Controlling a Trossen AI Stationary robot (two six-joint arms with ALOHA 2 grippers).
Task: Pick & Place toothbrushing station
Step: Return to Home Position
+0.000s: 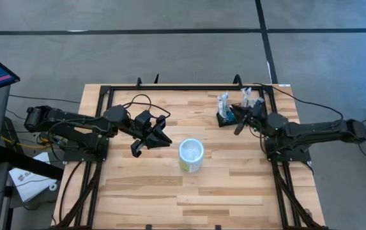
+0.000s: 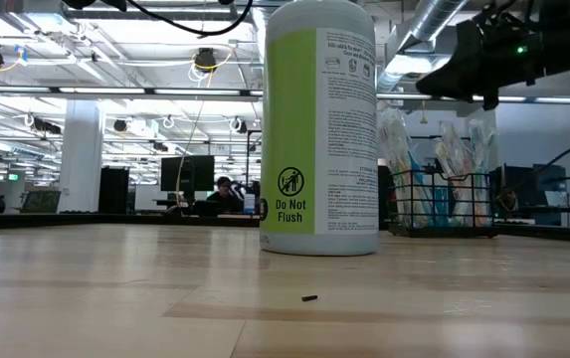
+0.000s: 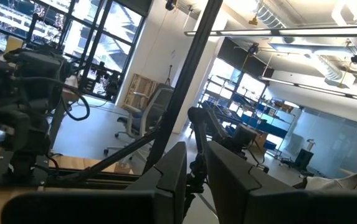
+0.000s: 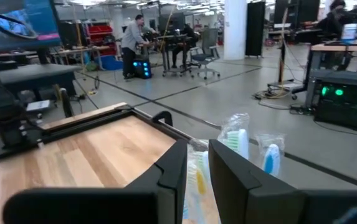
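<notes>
There is one small black wire basket (image 1: 223, 119), and it stands at the back right of the bench (image 1: 138, 198), close to the black frame (image 1: 189, 87) at the far edge. At least four wrapped toothbrushes (image 4: 240, 140) stand up in it. There is one round white and pale green tub (image 1: 191, 156), upright near the middle of the bench, apart from the basket. One tiny dark speck (image 2: 309, 297) lies on the wood in front of the tub. There are two arms. The left pincer (image 1: 157, 139) hangs high over the bench just left of the tub, pointing toward it. Its fingers (image 3: 172, 180) are pressed close together and pinch nothing. The right pincer (image 1: 239, 122) hangs just beside the basket, above it, with its fingers (image 4: 172, 177) close together too, holding nothing. The whole front part of the bench is bare wood with lots of room.
</notes>
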